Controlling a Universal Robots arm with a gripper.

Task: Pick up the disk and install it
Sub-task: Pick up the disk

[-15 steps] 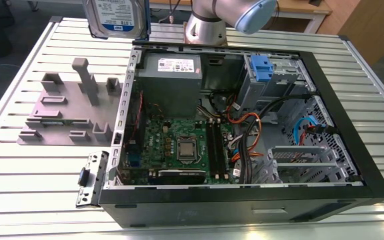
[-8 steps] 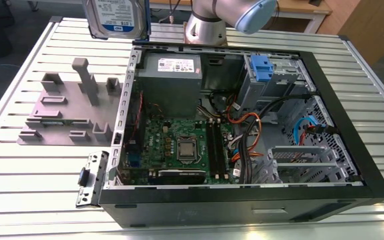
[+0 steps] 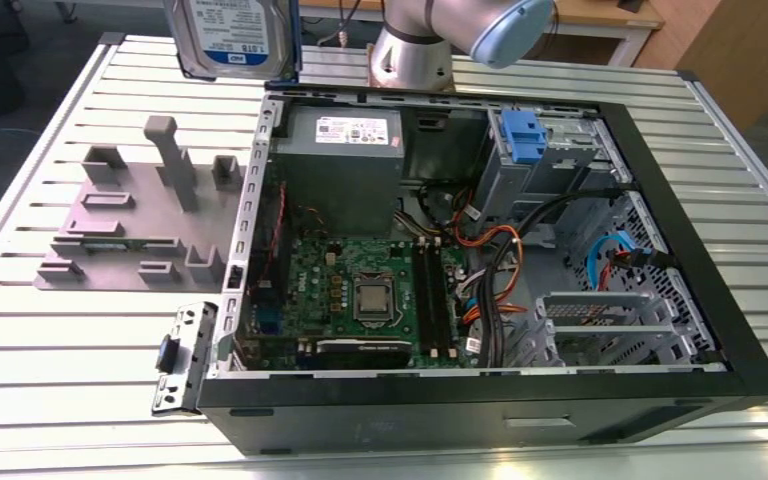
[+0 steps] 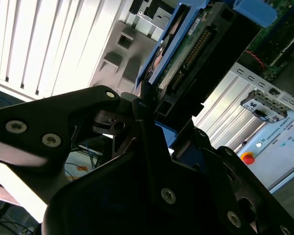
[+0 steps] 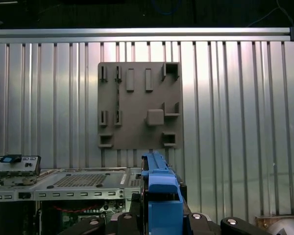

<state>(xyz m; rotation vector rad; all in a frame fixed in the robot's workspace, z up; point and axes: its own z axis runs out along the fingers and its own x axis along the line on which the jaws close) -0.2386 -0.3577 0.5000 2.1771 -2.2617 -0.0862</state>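
Silver-grey and tubular in the arm (image 3: 411, 55), capped in pale blue on the joint cover (image 3: 511, 30) at two o'clock from that column in the exterior view, matte black and angular in the gripper (image 4: 146, 105), studded with round silver screws (image 4: 15, 127) in the second wrist view.

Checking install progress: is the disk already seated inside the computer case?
No, the disk is up in the air in the exterior view, outside the open computer case.
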